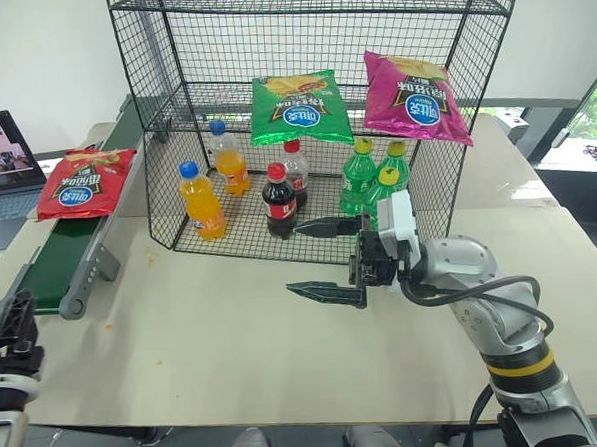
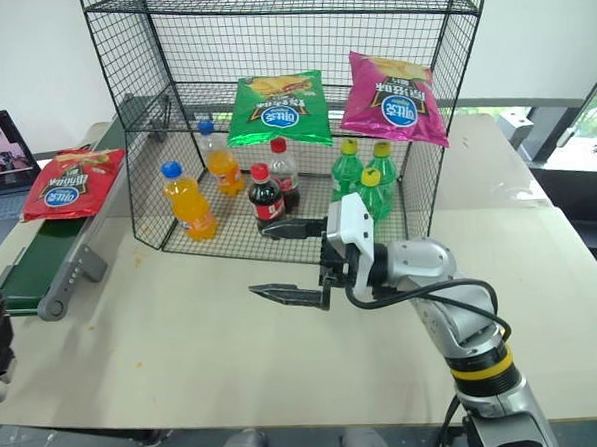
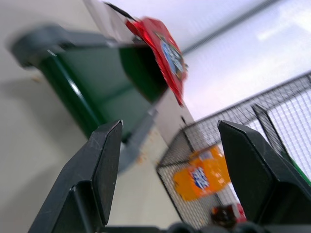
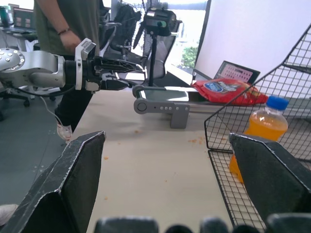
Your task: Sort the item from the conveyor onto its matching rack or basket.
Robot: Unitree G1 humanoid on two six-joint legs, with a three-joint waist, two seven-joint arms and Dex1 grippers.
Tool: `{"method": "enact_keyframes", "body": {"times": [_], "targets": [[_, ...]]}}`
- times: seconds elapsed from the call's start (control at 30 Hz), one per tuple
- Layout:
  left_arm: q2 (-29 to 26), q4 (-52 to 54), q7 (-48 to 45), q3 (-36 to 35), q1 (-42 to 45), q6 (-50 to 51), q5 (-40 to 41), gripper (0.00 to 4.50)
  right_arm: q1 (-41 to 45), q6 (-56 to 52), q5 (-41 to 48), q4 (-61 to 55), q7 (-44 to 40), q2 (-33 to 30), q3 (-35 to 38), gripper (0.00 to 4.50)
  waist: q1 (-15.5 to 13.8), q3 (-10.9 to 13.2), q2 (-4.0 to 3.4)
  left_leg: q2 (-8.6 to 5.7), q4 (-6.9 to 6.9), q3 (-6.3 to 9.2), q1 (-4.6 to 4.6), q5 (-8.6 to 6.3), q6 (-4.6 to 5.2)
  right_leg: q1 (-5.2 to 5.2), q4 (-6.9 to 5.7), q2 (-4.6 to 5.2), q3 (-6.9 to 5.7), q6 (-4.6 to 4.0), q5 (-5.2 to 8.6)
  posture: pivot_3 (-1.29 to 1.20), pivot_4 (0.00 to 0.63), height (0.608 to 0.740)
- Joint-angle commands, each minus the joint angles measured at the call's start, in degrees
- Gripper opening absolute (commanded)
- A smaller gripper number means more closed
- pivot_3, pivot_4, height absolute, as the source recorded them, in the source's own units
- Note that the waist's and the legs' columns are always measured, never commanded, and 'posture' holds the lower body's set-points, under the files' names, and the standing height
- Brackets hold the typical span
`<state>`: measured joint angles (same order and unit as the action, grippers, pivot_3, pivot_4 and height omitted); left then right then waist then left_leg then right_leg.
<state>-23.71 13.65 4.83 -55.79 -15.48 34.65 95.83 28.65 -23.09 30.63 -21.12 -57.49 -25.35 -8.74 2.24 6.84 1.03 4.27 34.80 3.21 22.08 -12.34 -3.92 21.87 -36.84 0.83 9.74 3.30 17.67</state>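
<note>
The item, a red chip bag (image 1: pixel 84 183) with a blue round logo, lies flat on the far part of the conveyor (image 1: pixel 51 272), a dark green belt in a grey frame along the table's left side. The black wire rack (image 1: pixel 307 3) stands at the back middle. My left gripper (image 3: pixel 170 128) is open and empty, low at the near left (image 1: pixel 16 310), short of the conveyor's near end and pointing along it toward the bag (image 3: pixel 163 48). My right gripper (image 1: pixel 325 259) hangs open and empty just in front of the rack's bottom tier, fingers pointing left.
Inside the rack's bottom tier stand two orange soda bottles (image 1: pixel 202 200), a cola bottle (image 1: pixel 278 202) and green bottles (image 1: pixel 359 178). A green chip bag (image 1: pixel 298 108) and a magenta one (image 1: pixel 412 99) sit on the tier above. A laptop (image 1: pixel 4 154) sits far left. A person (image 4: pixel 73 29) stands beyond the table's left.
</note>
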Motion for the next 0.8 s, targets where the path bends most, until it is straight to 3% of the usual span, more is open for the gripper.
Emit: {"method": "enact_keyframes", "body": {"times": [0.03,0.4,0.8], "targets": [[-2.7,-4.3,0.7,-2.7,1.3,-1.2,4.4,3.33,2.6,0.6,2.4,-0.1,-2.3,0.6,0.0,4.5,0.0,0.0,0.02,0.0,-0.01,0.0,0.01,0.0,0.0,0.03,-0.01,0.0,-0.01,-0.01,0.01,0.0,0.15,0.74],[-5.1,-10.4,0.9,-1.5,3.3,1.2,7.5,3.33,9.0,0.0,7.0,1.0,-4.2,3.0,1.2,4.5,0.1,0.0,0.03,0.01,-0.1,-0.01,0.05,0.01,-0.03,0.15,-0.03,0.0,-0.01,-0.04,0.02,0.0,0.15,0.74],[-6.0,-11.6,0.4,-0.7,3.8,2.9,7.1,3.33,9.6,-0.7,6.6,0.5,-2.4,3.2,1.0,4.5,0.1,0.0,0.06,0.01,-0.14,-0.02,0.07,0.01,-0.05,0.19,-0.02,0.0,-0.02,-0.05,0.02,0.0,0.15,0.74]]}}
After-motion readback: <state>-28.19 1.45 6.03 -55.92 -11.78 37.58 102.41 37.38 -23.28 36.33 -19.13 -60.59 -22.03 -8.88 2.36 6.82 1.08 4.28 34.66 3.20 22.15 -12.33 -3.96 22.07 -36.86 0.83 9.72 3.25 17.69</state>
